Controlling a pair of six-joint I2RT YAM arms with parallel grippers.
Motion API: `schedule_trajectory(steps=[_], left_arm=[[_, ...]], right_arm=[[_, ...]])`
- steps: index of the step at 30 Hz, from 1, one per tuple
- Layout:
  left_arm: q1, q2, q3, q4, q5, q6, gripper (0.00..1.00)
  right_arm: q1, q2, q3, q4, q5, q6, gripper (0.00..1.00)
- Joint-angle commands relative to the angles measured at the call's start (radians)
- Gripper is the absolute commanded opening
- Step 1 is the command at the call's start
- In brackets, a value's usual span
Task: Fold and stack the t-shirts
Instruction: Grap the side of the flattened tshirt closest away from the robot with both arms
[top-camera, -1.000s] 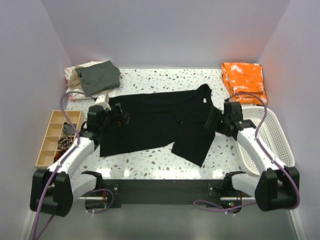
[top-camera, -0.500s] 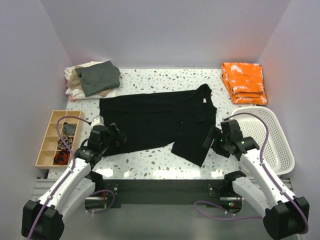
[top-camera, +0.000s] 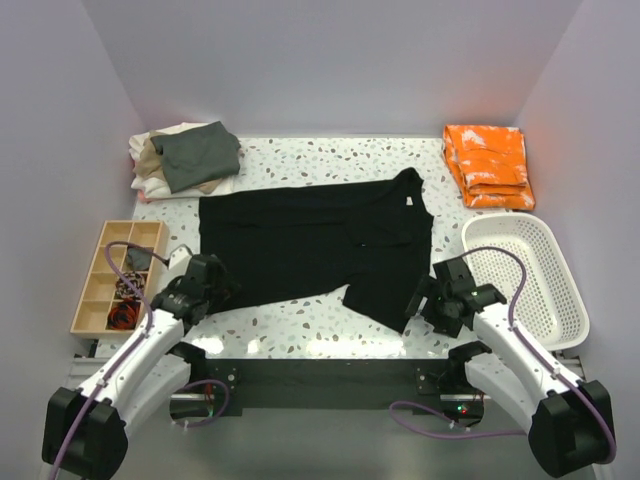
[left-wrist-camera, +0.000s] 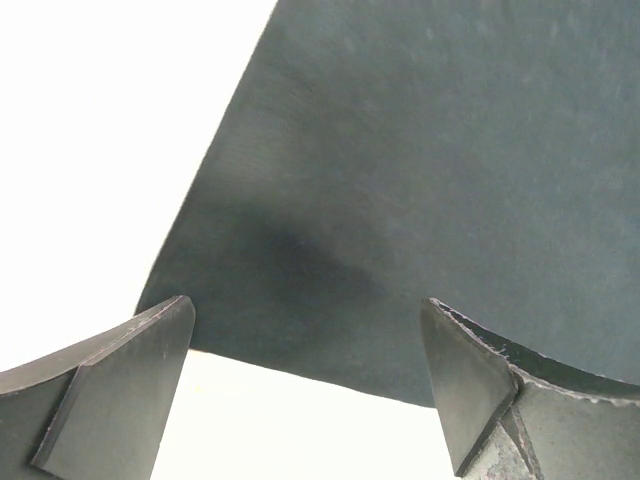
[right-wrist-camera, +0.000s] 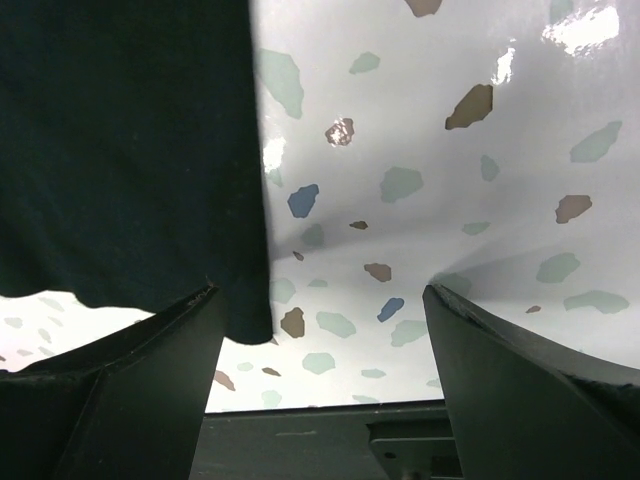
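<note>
Black t-shirt (top-camera: 310, 245): spread flat across the middle of the frame, partly folded, with one flap running down towards the lower right; a small white label (top-camera: 409, 201) shows near its upper right corner.
Folded t-shirts (top-camera: 185, 158): piled at the upper left of the frame, the grey-green one (top-camera: 198, 153) on top, with tan and cream layers showing beneath it.
Left gripper (top-camera: 213, 288): at the shirt's lower left corner; its wrist view shows the fingers (left-wrist-camera: 120, 380) spread wide, the cloth's corner lying between them, and nothing held. I cannot tell whether they touch the cloth.
Right gripper (top-camera: 420, 300): just beside the shirt's lower right flap, its jaws wide apart and holding nothing; in its wrist view the cloth's edge sits by the left-hand finger (right-wrist-camera: 130, 380), with bare table under the rest.
Table (top-camera: 320, 325): white with coloured speckles.
Orange cloth (top-camera: 487, 165): folded, at the upper right of the frame.
White basket (top-camera: 530, 275): at the right edge, below the orange cloth.
Wooden tray (top-camera: 115, 275): at the left edge, divided into compartments, with small dark and reddish bits in some.
</note>
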Motion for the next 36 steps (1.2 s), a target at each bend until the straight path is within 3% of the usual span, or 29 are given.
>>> schedule_trajectory(steps=[1, 8, 13, 26, 36], left_arm=[[-0.002, -0.062, 0.056, -0.129, -0.146, -0.142, 1.0], [-0.002, -0.031, 0.082, -0.178, -0.213, -0.181, 1.0], [0.0, 0.046, 0.05, -0.158, -0.19, -0.196, 1.0], [0.003, 0.035, -0.071, -0.005, -0.055, -0.147, 1.0], [0.003, 0.01, -0.082, 0.023, -0.036, -0.12, 0.83]], right_arm=[[0.004, 0.001, -0.014, 0.026, 0.021, 0.009, 0.84], [0.004, 0.019, -0.009, 0.043, 0.019, 0.003, 0.85], [0.004, 0.048, -0.003, 0.058, 0.009, -0.009, 0.85], [0.004, 0.035, -0.026, 0.069, -0.011, 0.003, 0.84], [0.004, 0.057, -0.062, 0.162, -0.099, 0.024, 0.65]])
